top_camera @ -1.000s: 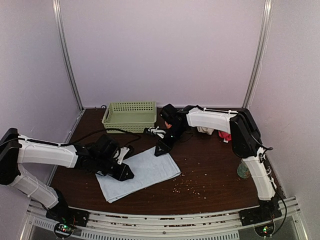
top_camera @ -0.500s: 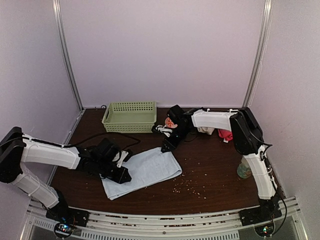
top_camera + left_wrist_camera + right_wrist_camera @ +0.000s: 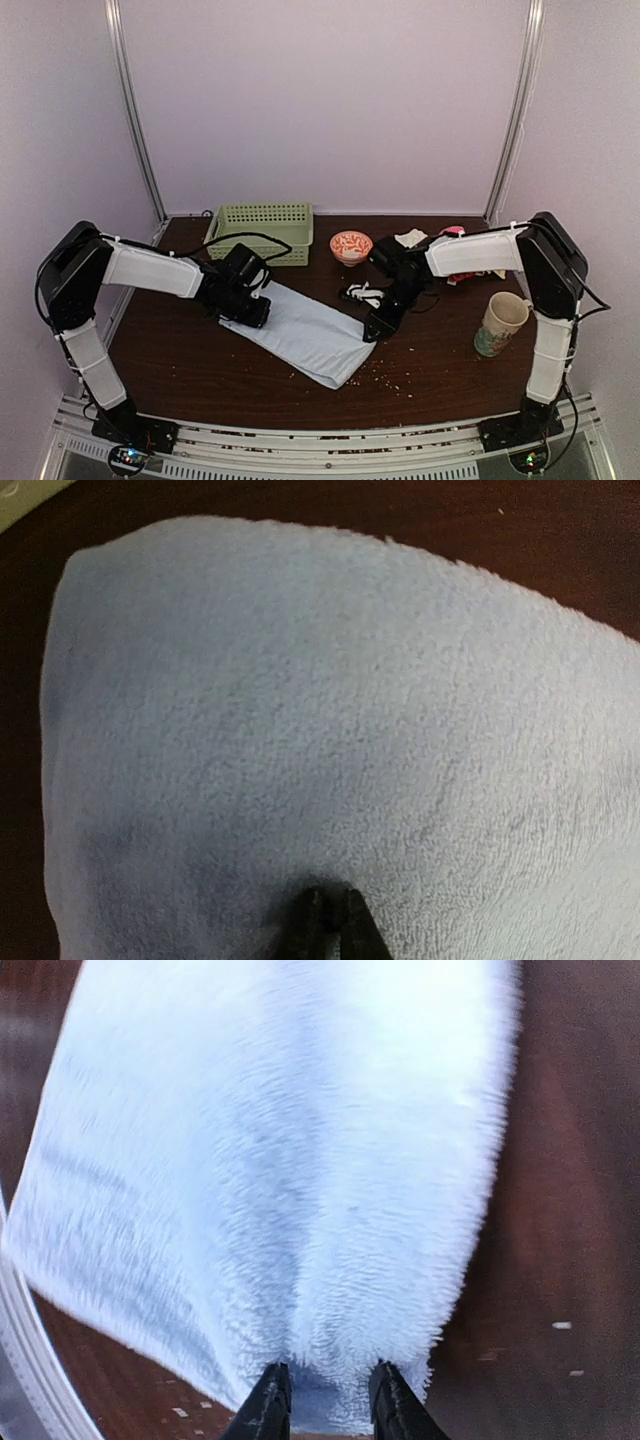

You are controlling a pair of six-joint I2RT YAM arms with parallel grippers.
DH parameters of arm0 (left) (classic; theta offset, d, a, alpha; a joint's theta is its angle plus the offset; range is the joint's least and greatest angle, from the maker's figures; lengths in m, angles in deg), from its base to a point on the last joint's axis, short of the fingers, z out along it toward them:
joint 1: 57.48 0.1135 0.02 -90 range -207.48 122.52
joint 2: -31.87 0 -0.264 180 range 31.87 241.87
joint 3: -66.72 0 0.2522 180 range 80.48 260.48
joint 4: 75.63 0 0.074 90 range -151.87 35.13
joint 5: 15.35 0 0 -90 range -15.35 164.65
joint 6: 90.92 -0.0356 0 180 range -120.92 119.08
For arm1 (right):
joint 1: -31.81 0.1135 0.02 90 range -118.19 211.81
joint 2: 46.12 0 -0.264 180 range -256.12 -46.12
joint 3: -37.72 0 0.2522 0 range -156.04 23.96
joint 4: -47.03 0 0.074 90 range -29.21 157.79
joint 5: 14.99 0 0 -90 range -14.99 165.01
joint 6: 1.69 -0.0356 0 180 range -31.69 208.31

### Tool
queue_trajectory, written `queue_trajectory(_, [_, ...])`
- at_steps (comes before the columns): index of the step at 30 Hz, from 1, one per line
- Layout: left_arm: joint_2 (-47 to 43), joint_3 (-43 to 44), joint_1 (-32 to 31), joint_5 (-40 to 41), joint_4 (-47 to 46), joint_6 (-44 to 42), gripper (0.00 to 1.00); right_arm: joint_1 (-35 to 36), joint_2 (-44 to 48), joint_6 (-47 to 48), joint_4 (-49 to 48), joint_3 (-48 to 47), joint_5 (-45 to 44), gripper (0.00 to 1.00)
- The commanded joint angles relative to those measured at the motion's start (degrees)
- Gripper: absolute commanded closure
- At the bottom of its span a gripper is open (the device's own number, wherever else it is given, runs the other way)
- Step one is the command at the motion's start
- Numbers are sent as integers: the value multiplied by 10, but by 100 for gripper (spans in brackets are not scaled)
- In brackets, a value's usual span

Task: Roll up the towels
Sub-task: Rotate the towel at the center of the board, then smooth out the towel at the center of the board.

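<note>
Pale blue towel (image 3: 305, 335) lies spread mid-bench (image 3: 200, 370), slanting from near the green basket (image 3: 260, 228) toward the front edge. My left tool (image 3: 332, 922) is pinched almost together on its back-left end. My right tool (image 3: 328, 1400) is clamped on its right edge, cloth bunched between the tips. Off-white towel (image 3: 410, 238) sits at the back, beside the bowl (image 3: 351, 245). Mug (image 3: 500, 322) stands apart, far right.

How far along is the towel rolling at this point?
Nothing is rolled yet. The pale blue towel lies flat in a long strip. In hand: the left gripper pinches one end and the right gripper the other, jaws closed on the cloth. Left to do: roll this towel, then the off-white towel, which sits bunched at the back near the bowl.
</note>
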Motion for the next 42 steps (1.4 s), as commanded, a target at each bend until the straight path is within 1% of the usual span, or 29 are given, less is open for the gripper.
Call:
queue_trajectory(1, [68, 72, 34, 15, -10, -50, 91, 81, 22, 41, 50, 30, 71, 71])
queue_trajectory(4, [89, 122, 34, 4, 10, -67, 90, 119, 12, 69, 99, -7, 128, 70])
queue_trajectory(7, [61, 133, 34, -8, 25, -57, 86, 122, 35, 80, 112, -24, 144, 67])
queue_trajectory(10, [8, 131, 31, -29, 46, -53, 83, 112, 67, 91, 114, -29, 140, 64])
queue_trajectory(12, [-32, 115, 32, -23, 46, -51, 82, 96, 86, 103, 119, -29, 141, 63])
queue_trajectory(15, [-44, 109, 33, -5, 32, -63, 81, 47, 106, 115, 110, -18, 150, 63])
queue_trajectory(17, [-24, 122, 33, 15, 21, -71, 82, 5, 118, 115, 89, -6, 151, 63])
queue_trajectory(18, [-8, 134, 33, 24, 19, -73, 86, -17, 125, 110, 72, 2, 152, 64])
queue_trajectory(19, [9, 145, 33, 28, 15, -75, 90, -43, 140, 98, 41, 17, 150, 65])
queue_trajectory(21, [39, 155, 33, 33, -4, -75, 94, -91, 177, 76, -60, 66, 147, 64])
queue_trajectory(23, [59, 156, 33, 24, -27, -76, 98, -129, 206, 54, -112, 101, 148, 63])
queue_trajectory(24, [67, 156, 32, 17, -38, -76, 100, -140, 216, 52, -118, 109, 147, 63])
queue_trajectory(28, [104, 157, 22, -14, -62, -83, 100, -163, 241, 52, -130, 130, 134, 63])
queue_trajectory(32, [141, 169, -4, -39, -79, -92, 100, -174, 256, 48, -141, 144, 134, 63])
queue_trajectory(34, [167, 188, -19, -58, -82, -93, 100, -177, 259, 44, -150, 150, 134, 63])
queue_trajectory(38, [209, 233, -48, -71, -81, -94, 100, -179, 258, 45, -157, 155, 137, 62])
queue_trajectory(40, [217, 246, -53, -77, -84, -98, 100, -179, 258, 46, -161, 160, 142, 60])
queue_trajectory(42, [212, 250, -53, -77, -83, -109, 97, -179, 257, 47, -160, 162, 146, 59])
